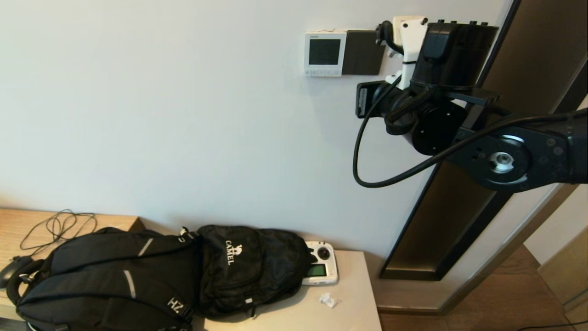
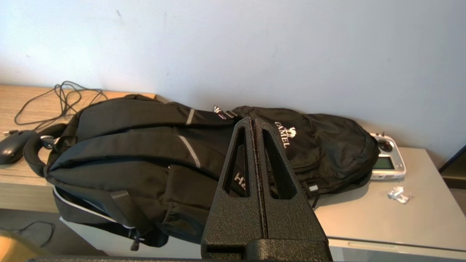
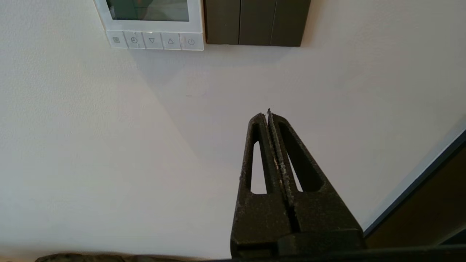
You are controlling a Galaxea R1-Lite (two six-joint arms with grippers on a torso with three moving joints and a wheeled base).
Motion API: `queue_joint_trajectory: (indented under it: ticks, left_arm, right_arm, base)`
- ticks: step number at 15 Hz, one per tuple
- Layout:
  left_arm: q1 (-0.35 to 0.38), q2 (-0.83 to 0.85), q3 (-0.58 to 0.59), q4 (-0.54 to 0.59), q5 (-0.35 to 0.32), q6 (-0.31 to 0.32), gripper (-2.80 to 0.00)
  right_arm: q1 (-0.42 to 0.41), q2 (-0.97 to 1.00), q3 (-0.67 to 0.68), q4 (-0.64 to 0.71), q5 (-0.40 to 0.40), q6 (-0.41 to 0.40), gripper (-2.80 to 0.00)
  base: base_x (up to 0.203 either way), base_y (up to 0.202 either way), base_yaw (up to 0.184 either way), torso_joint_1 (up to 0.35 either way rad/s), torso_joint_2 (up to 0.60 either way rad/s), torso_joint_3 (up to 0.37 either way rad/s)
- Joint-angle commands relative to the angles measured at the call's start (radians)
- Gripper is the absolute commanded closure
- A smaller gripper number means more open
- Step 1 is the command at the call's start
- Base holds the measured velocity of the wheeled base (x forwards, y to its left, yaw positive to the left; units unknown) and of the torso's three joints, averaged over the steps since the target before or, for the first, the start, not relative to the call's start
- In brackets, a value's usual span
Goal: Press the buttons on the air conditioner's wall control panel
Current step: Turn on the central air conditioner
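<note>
There my right gripper [image 3: 268, 114] hung below the control panel [image 3: 153, 22], fingers pressed together, clear of its 5 buttons [image 3: 154, 40]; my left gripper [image 2: 253, 123] idled likewise closed.

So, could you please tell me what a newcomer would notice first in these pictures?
First the raised right arm, its right hand shut and pointing at bare wall, below and to the right of the air conditioner's wall control panel with its row of buttons. Next the two black backpacks sprawled over the tabletop beneath, where the shut left hand hovers.
</note>
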Motion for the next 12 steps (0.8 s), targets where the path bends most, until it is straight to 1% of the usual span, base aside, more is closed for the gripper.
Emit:
queue_joint_trajectory:
  ticks: [1,6,10,12]
  left_arm:
    - [0.0,0.0,0.0,0.0,0.0,-0.001,0.0]
    - [0.0,0.0,0.0,0.0,0.0,-0.001,0.0]
    - [0.0,0.0,0.0,0.0,0.0,-0.001,0.0]
    - [0.0,0.0,0.0,0.0,0.0,-0.001,0.0]
  right_arm:
    - [-0.002,0.031,-0.026,-0.003,-0.003,-0.002,0.0]
    - [0.0,0.139,-0.166,-0.002,-0.014,-0.002,0.0]
    - [0.004,0.229,-0.323,0.0,-0.034,-0.042,0.0]
    - [0.009,0.254,-0.353,0.003,-0.037,-0.067,0.0]
  base:
    - [0.0,0.0,0.0,0.0,0.0,0.0]
    - [0.0,0.0,0.0,0.0,0.0,0.0]
    - [0.0,0.0,0.0,0.0,0.0,0.0]
    - [0.0,0.0,0.0,0.0,0.0,0.0]
